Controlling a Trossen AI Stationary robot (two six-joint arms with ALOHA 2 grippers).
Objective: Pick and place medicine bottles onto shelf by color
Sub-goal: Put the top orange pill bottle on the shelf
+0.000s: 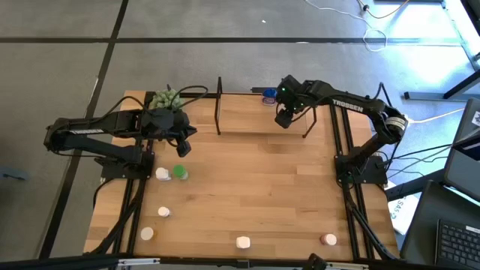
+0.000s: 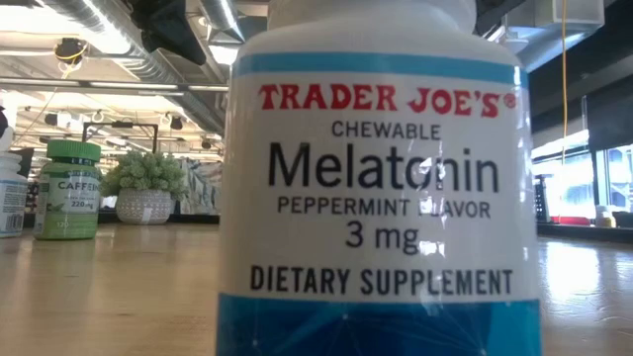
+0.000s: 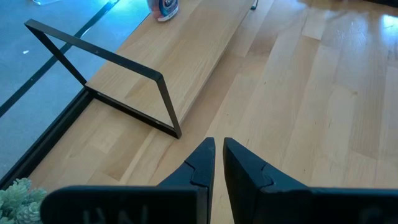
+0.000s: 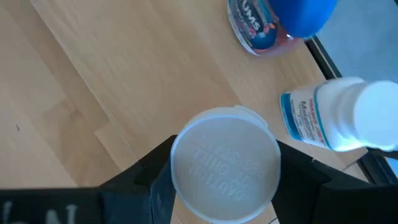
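White-capped bottle (image 4: pixel 225 163) sits between the fingers of the right gripper (image 1: pixel 284 118), clamped at the cap and hanging above the right end of the shelf (image 1: pixel 247 112). Just beyond it on the board we see a blue-capped bottle (image 4: pixel 280 22) and a white bottle with a blue label band (image 4: pixel 339 115), both near the shelf's far edge.

We judge the main risk to be at release. The two placed bottles stand close to the held one, so a descent off line could knock either over or push it off that edge. A release too high could also let the bottle topple.

Left gripper (image 1: pixel 180 142) waits with its fingers together and empty, near the shelf's left black frame (image 3: pixel 118 87).

Loose bottles remain on the light-wood tabletop (image 1: pixel 262 187): a white one (image 1: pixel 162 174) beside a green one (image 1: pixel 180 172), and four more along the near side.

Beyond the table lie grey floor and trailing cables. The low view shows a melatonin bottle (image 2: pixel 381 188) filling the lens, a potted plant (image 2: pixel 144 186) and an open ceiling with strip lights.
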